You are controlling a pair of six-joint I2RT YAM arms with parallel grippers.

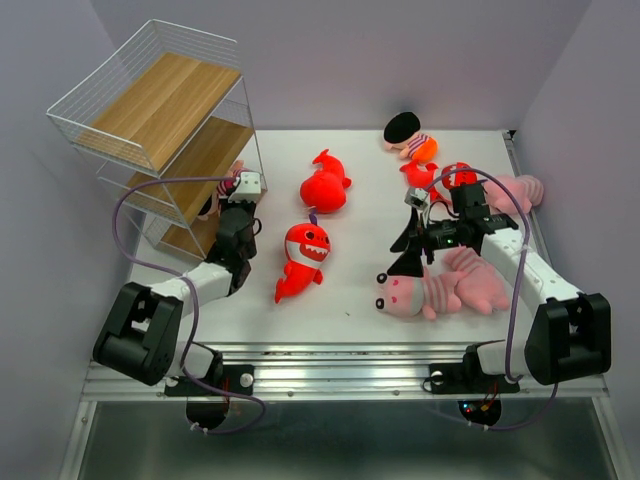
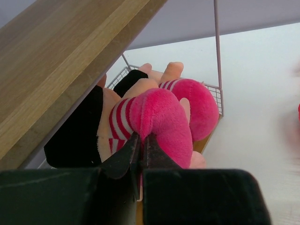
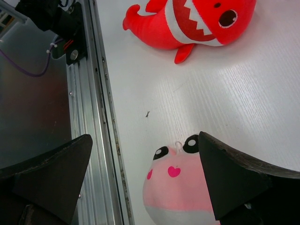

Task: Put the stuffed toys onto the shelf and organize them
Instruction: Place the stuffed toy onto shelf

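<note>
My left gripper (image 2: 140, 146) is clenched, its tips nipping a fold of pink plush on the dark-haired doll (image 2: 154, 117). The doll lies on the lowest tier of the shelf (image 2: 56, 70), against the wire edge and under a wooden board. My right gripper (image 3: 145, 157) is spread wide and grasps nothing. It hangs over the head of a pink striped animal (image 3: 173, 187) that lies near the front edge of the table (image 3: 243, 93). A red toothy fish (image 3: 187, 21) lies further out on the table. More toys are scattered toward the back and right, well apart from the shelf.
</note>
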